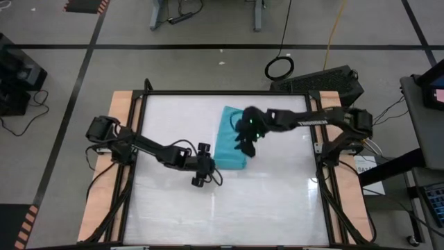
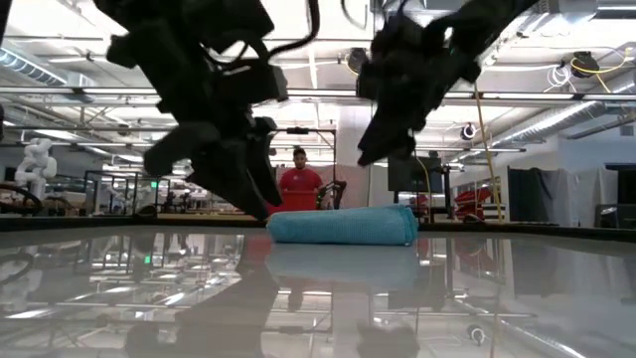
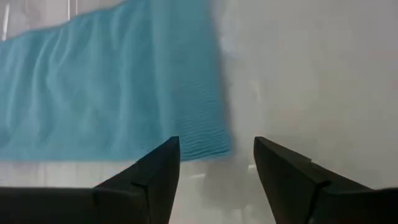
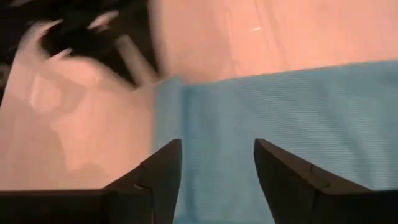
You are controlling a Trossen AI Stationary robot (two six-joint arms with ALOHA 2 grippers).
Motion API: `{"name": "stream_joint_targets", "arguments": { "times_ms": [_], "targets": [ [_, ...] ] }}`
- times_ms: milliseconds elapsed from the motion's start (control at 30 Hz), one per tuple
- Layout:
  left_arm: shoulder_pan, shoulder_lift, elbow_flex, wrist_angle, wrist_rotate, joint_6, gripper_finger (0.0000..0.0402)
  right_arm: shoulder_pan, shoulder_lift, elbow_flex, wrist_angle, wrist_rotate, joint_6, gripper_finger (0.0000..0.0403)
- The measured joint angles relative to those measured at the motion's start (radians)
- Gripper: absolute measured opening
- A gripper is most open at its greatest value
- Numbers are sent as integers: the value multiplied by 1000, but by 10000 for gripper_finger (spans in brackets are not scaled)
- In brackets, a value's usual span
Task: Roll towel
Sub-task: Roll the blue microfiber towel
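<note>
Towel point(image 1: 232, 146) partly hidden under right gripper point(image 1: 246, 146) (left arm blurred in right wrist view)

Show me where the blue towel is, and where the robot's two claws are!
towel point(image 1: 229, 142): high view, the middle of the cloth.
left gripper point(image 1: 203, 173): high view, between its fingertips, beside the towel's corner.
right gripper point(image 1: 246, 147): high view, between its fingertips, over the towel's right side.

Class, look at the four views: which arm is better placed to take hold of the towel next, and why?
Probably the right. The right gripper hangs directly over the towel, jaws open above the cloth. The left gripper sits beside the towel's corner, jaws open over bare table.
</note>
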Motion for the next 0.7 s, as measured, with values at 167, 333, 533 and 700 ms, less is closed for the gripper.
{"name": "stream_joint_targets", "arguments": {
  "times_ms": [167, 333, 533, 700],
  "targets": [
    [46, 34, 0, 33, 64, 74, 192, 154, -50, 2, -38, 129, -13, 175],
    [78, 77, 0, 83, 197, 121, 179, 261, -51, 2, -65, 226, 29, 152],
    [94, 110, 1, 108, 225, 121, 175, 366, -51, -39, -72, 320, 42, 138],
    [111, 113, 2, 110, 246, 119, 175, 461, -51, -91, -59, 426, 32, 146]
  ]
}}
